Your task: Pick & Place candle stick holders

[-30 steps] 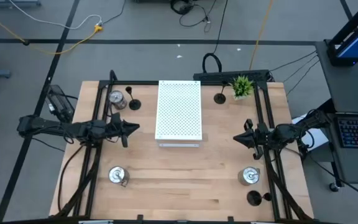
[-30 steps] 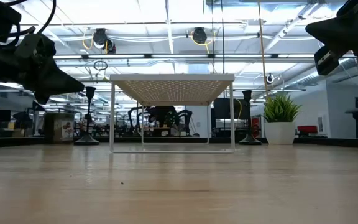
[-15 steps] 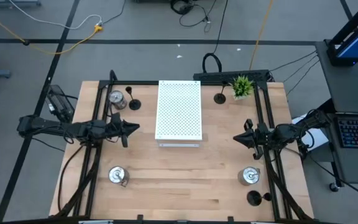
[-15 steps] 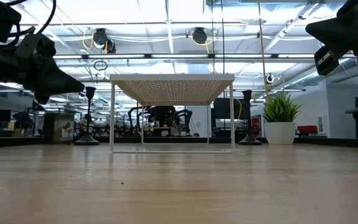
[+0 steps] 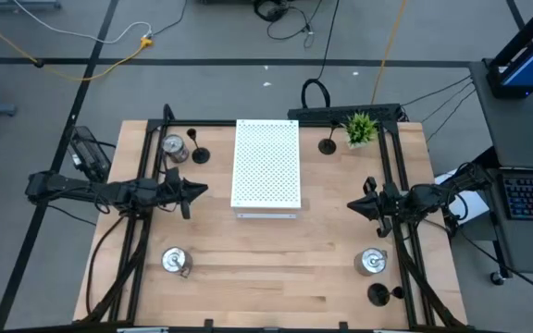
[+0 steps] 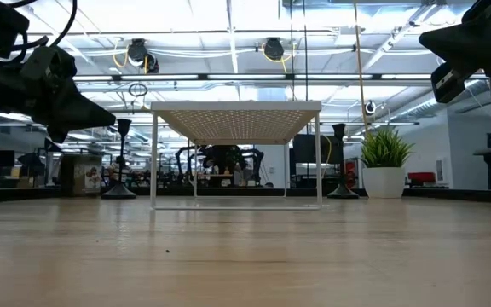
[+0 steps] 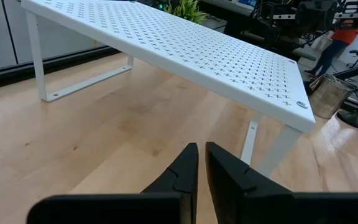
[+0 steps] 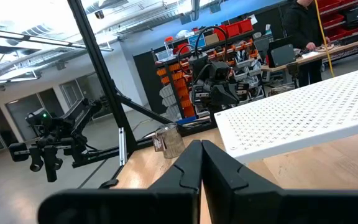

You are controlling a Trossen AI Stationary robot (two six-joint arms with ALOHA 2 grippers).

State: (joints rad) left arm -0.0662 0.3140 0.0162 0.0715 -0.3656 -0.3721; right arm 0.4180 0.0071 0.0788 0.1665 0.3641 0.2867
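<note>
Several candle stick holders stand on the wooden table. At the far left are a silver mug (image 5: 173, 146) and a black holder (image 5: 197, 154). Another black holder (image 5: 328, 145) stands at the far right, beside the plant. Near the front are a silver mug (image 5: 175, 261) at the left, and a silver one (image 5: 371, 262) and a black holder (image 5: 378, 294) at the right. My left gripper (image 5: 202, 191) (image 7: 201, 155) hovers shut at the left, pointing at the white board. My right gripper (image 5: 352, 205) (image 8: 200, 152) hovers shut at the right. Neither touches anything.
A white perforated board (image 5: 266, 166) on thin legs stands in the middle toward the far edge. A small green potted plant (image 5: 360, 129) sits at the far right. Bare wood (image 5: 276, 268) stretches across the table's near half, between the front mugs.
</note>
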